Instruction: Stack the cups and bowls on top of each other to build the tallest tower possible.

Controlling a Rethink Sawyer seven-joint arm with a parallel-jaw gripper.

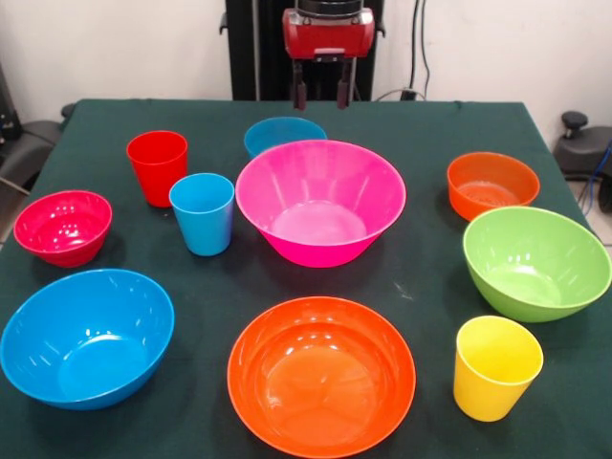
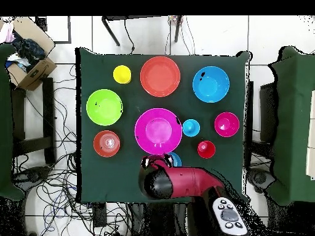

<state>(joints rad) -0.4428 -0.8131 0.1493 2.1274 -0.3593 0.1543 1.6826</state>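
The large glossy pink plastic bowl [image 1: 320, 201] sits alone mid-tabletop [image 1: 421, 287], nothing nested inside. Just beside it stand the tapered light blue tumbler [image 1: 203, 212] and red tumbler [image 1: 158, 166]. The gripper [image 1: 320, 96] hangs above the far edge, released and empty.

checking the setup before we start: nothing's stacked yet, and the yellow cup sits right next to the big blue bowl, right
Not quite. Nothing is stacked, but the yellow cup stands beside the big green bowl, not the big blue bowl, which sits at the opposite side of the table. The front view shows it plainly.
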